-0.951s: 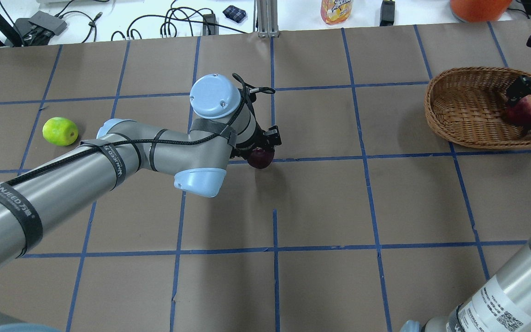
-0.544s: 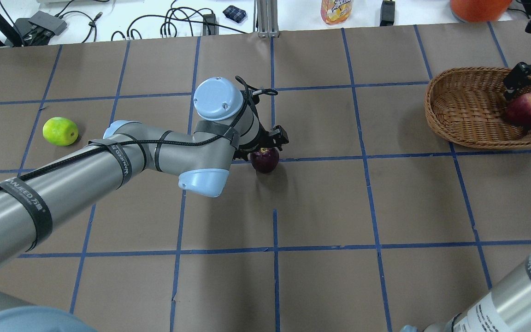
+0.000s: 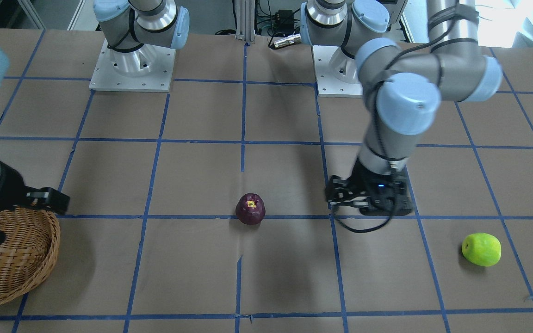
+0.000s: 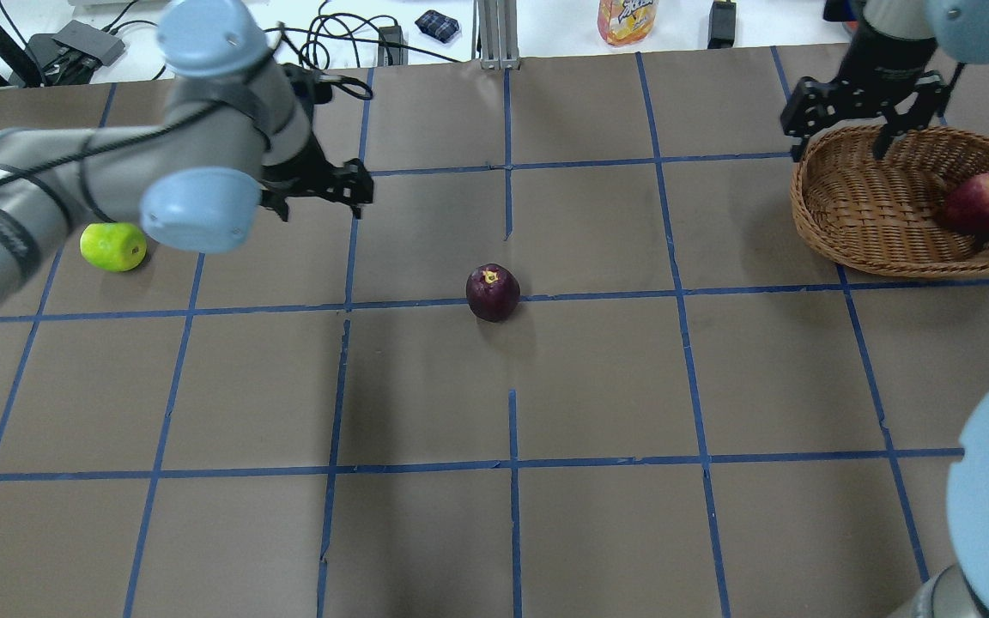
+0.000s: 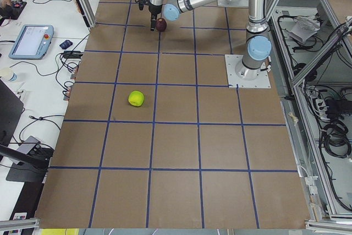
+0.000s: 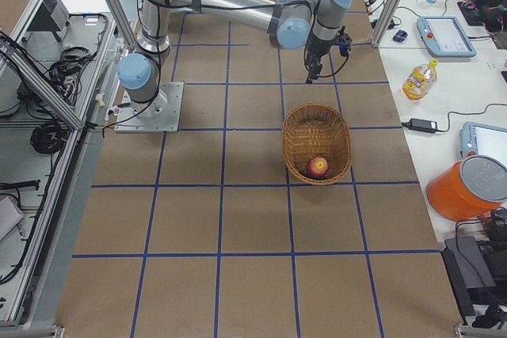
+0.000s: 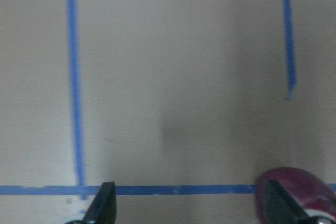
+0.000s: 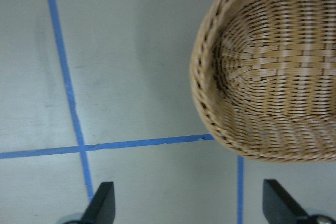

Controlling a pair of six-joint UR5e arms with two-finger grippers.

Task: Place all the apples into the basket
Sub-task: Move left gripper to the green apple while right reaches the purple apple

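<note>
The dark purple apple [image 4: 493, 293] stands alone on the table's middle, also in the front view [image 3: 251, 209] and at the bottom right of the left wrist view [image 7: 299, 192]. The lime green apple [image 4: 113, 246] lies far left. The red apple [image 4: 979, 203] lies inside the wicker basket [image 4: 855, 232] at the right. My left gripper [image 4: 320, 199] is open and empty, well left of the purple apple and right of the green one. My right gripper [image 4: 838, 142] is open and empty, above the basket's far left rim [image 8: 205, 93].
Blue tape lines grid the brown table. Cables, a juice bottle [image 4: 627, 21] and an orange container [image 4: 889, 15] lie beyond the far edge. The arm bases [image 3: 132, 64] stand at the robot's side.
My left gripper let go of the purple apple, which now stands on the table, and pulled away to the far left. My right gripper left the red apple in the basket and moved to its left rim.
</note>
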